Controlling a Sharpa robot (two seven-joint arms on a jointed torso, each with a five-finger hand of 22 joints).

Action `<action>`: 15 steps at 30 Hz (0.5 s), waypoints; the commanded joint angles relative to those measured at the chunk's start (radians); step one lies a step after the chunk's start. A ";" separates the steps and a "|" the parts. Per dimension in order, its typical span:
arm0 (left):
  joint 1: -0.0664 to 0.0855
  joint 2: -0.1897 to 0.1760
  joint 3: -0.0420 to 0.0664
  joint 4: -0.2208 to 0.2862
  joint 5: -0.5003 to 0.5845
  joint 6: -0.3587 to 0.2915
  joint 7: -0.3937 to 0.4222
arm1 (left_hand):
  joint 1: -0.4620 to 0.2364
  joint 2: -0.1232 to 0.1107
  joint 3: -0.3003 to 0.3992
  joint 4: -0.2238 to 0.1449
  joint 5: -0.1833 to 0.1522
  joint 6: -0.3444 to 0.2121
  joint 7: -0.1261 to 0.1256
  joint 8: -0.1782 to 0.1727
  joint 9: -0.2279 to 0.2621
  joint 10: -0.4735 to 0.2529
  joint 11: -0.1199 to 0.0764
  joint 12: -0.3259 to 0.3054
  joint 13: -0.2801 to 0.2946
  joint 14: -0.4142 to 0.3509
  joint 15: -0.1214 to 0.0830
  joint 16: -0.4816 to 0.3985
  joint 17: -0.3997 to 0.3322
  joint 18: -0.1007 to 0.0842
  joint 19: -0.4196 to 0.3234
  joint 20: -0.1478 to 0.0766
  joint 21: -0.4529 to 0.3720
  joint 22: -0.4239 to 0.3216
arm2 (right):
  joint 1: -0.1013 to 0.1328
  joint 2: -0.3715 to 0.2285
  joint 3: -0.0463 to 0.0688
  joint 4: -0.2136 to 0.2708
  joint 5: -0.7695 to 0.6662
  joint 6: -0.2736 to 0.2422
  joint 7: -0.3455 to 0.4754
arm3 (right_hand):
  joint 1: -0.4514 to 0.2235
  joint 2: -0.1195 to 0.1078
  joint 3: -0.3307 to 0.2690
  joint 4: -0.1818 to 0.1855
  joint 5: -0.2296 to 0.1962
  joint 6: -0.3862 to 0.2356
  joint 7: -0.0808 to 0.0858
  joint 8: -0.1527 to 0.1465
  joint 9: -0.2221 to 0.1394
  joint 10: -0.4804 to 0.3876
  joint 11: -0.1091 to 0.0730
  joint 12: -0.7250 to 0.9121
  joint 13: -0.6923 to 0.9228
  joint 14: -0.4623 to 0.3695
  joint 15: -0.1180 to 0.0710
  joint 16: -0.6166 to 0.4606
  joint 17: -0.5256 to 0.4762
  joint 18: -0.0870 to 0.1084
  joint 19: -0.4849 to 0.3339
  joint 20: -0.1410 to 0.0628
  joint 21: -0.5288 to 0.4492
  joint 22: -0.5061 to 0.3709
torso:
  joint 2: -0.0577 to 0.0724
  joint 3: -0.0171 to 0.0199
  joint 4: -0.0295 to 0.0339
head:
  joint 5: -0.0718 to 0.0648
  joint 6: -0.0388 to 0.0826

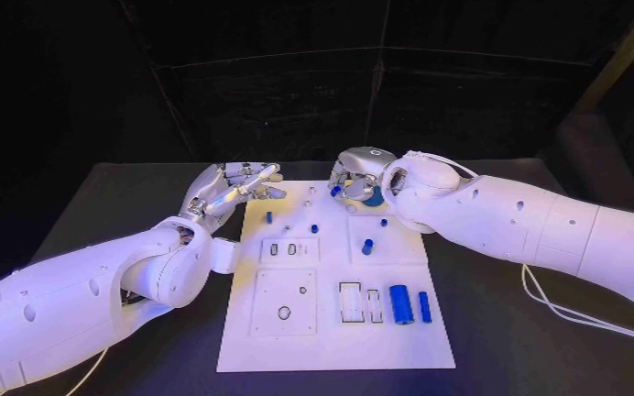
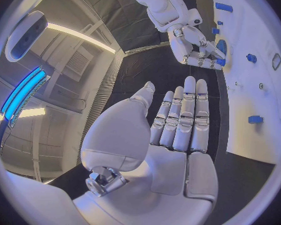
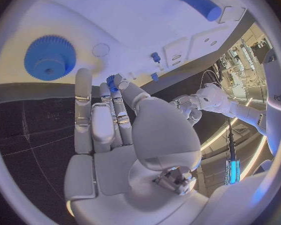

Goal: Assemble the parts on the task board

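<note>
The white task board [image 1: 331,341] lies in the middle of the table. My right hand [image 1: 356,174] hovers over its far end and pinches a small blue part [image 3: 111,80] between thumb and fingertips; the same part [image 1: 337,191] shows just left of the blue gear [image 1: 374,200]. That gear [image 3: 50,57] sits flat on the board beside the fingers. My left hand [image 1: 238,185] is at the board's far left corner with its fingers [image 2: 184,115] stretched out and nothing in them. Across the board from it is the right hand [image 2: 197,47].
Small blue pegs [image 1: 268,217] [image 1: 314,227] [image 1: 367,247] stand in the board's middle. Two blue cylinders [image 1: 399,304] [image 1: 424,306] lie near the front right, next to rectangular slots [image 1: 352,302]. Black table [image 1: 132,203] surrounds the board.
</note>
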 commanded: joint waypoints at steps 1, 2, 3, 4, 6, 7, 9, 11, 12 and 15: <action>0.002 0.002 0.000 -0.001 -0.002 0.014 0.003 | 0.001 -0.009 0.000 -0.006 -0.001 -0.005 0.005 -0.004 -0.002 -0.004 0.002 -0.006 -0.001 0.006 0.000 -0.007 0.001 0.006 0.007 0.000 -0.004 -0.001 | 0.003 0.027 0.001 -0.033 0.011 -0.069 -0.003 | -0.005 -0.013 0.049 0.040 0.000 0.004 0.002 -0.004 0.003 0.007 0.001 -0.006 0.001 0.025 -0.003 0.004 0.002 0.005 -0.009 -0.001 0.007 0.002 | 0.002 -0.0002 0.0038 | -0.001 0.001; 0.002 0.003 0.000 -0.001 -0.002 0.014 0.003 | 0.001 -0.009 0.000 -0.007 -0.001 -0.006 0.005 -0.004 -0.002 -0.005 0.002 -0.006 -0.002 0.006 0.000 -0.008 0.002 0.006 0.007 0.000 -0.004 -0.001 | 0.003 0.036 0.001 -0.043 0.011 -0.071 -0.003 | -0.006 -0.014 0.051 0.040 0.000 0.004 0.002 -0.004 0.003 0.007 0.001 -0.007 0.001 0.025 -0.003 0.004 0.002 0.005 -0.010 -0.001 0.007 0.002 | 0.002 0.0003 0.0023 | 0.002 0.001; 0.002 0.003 0.000 -0.002 -0.002 0.014 0.002 | 0.001 -0.009 0.000 -0.007 -0.001 -0.006 0.005 -0.004 -0.002 -0.005 0.002 -0.006 -0.002 0.006 0.000 -0.008 0.002 0.006 0.007 0.000 -0.004 -0.001 | 0.003 0.044 0.001 -0.052 0.011 -0.072 -0.002 | -0.006 -0.016 0.052 0.041 -0.001 0.003 0.003 -0.005 0.003 0.006 0.001 -0.008 0.001 0.025 -0.003 0.005 0.003 0.005 -0.010 -0.001 0.008 0.002 | 0.002 0.0003 0.0022 | 0.003 0.002; 0.002 0.004 0.000 -0.002 -0.002 0.015 0.002 | 0.001 -0.009 0.000 -0.007 -0.001 -0.006 0.005 -0.004 -0.002 -0.005 0.002 -0.006 -0.002 0.006 0.000 -0.008 0.002 0.006 0.007 0.000 -0.004 -0.001 | 0.003 0.054 0.001 -0.062 0.011 -0.072 -0.002 | -0.007 -0.017 0.053 0.041 -0.001 0.003 0.003 -0.005 0.002 0.005 0.002 -0.008 0.001 0.025 -0.003 0.006 0.004 0.005 -0.010 -0.001 0.009 0.003 | 0.002 -0.0003 0.0037 | 0.002 0.002; 0.002 0.006 0.000 -0.003 -0.002 0.017 0.002 | 0.001 -0.009 0.000 -0.007 -0.001 -0.006 0.005 -0.004 -0.002 -0.005 0.002 -0.006 -0.002 0.006 0.000 -0.008 0.002 0.006 0.007 0.000 -0.004 -0.001 | 0.003 0.071 0.001 -0.077 0.012 -0.071 -0.002 | -0.008 -0.018 0.055 0.042 -0.001 0.002 0.003 -0.006 0.002 0.005 0.002 -0.009 0.001 0.025 -0.003 0.007 0.006 0.005 -0.011 -0.001 0.010 0.003 | 0.003 -0.0002 0.0052 | 0.003 0.002; 0.002 0.006 0.000 -0.003 -0.002 0.017 0.002 | 0.001 -0.009 0.000 -0.007 -0.001 -0.006 0.005 -0.004 -0.002 -0.005 0.002 -0.006 -0.002 0.006 0.000 -0.008 0.002 0.006 0.007 0.000 -0.004 -0.001 | 0.003 0.079 0.001 -0.085 0.012 -0.071 -0.002 | -0.009 -0.019 0.056 0.043 -0.001 0.002 0.004 -0.006 0.002 0.004 0.002 -0.009 0.001 0.025 -0.002 0.008 0.007 0.005 -0.011 0.000 0.010 0.004 | 0.004 -0.0001 0.0061 | 0.003 0.002; 0.002 0.007 0.000 -0.004 -0.002 0.018 0.002 | 0.001 -0.009 0.000 -0.007 -0.001 -0.006 0.005 -0.004 -0.002 -0.005 0.002 -0.006 -0.002 0.006 0.000 -0.008 0.002 0.006 0.007 0.000 -0.004 -0.001 | 0.003 0.094 0.001 -0.102 0.012 -0.069 -0.001 | -0.010 -0.020 0.058 0.044 -0.001 0.001 0.004 -0.006 0.002 0.003 0.003 -0.010 0.001 0.026 -0.002 0.009 0.009 0.005 -0.012 0.000 0.011 0.004 | 0.004 0.0000 0.0054 | 0.004 0.002; 0.002 0.007 0.000 -0.005 -0.002 0.018 0.001 | 0.001 -0.009 0.000 -0.007 -0.001 -0.006 0.005 -0.004 -0.002 -0.005 0.002 -0.006 -0.002 0.006 0.000 -0.008 0.002 0.006 0.007 0.000 -0.004 -0.001 | 0.003 0.110 0.001 -0.120 0.012 -0.065 -0.001 | -0.010 -0.020 0.058 0.044 -0.001 0.001 0.004 -0.006 0.002 0.003 0.003 -0.010 0.001 0.026 -0.002 0.009 0.009 0.005 -0.012 0.000 0.011 0.004 | 0.004 -0.0005 0.0052 | 0.005 0.001; 0.002 0.007 0.000 -0.005 -0.002 0.018 0.001 | 0.001 -0.009 0.000 -0.007 -0.001 -0.006 0.005 -0.004 -0.002 -0.005 0.002 -0.006 -0.002 0.006 0.000 -0.008 0.002 0.006 0.007 0.000 -0.004 -0.001 | 0.003 0.117 0.001 -0.128 0.011 -0.064 0.000 | -0.010 -0.022 0.060 0.045 -0.001 0.000 0.004 -0.007 0.002 0.003 0.003 -0.011 0.001 0.026 -0.002 0.010 0.009 0.005 -0.012 0.000 0.012 0.005 | 0.002 -0.0003 0.0026 | 0.008 0.000; 0.003 0.007 0.001 -0.004 -0.002 0.016 0.001 | 0.002 -0.009 0.001 -0.007 -0.001 -0.006 0.005 -0.005 -0.001 -0.005 0.002 -0.007 -0.002 0.006 0.000 -0.008 0.003 0.006 0.007 0.000 -0.004 -0.002 | 0.003 0.132 0.001 -0.146 0.008 -0.065 -0.002 | -0.012 -0.024 0.062 0.046 0.000 -0.001 0.005 -0.007 0.002 0.002 0.004 -0.012 0.001 0.025 -0.001 0.010 0.009 0.005 -0.013 0.001 0.013 0.005 | 0.004 -0.0001 0.0041 | 0.009 0.002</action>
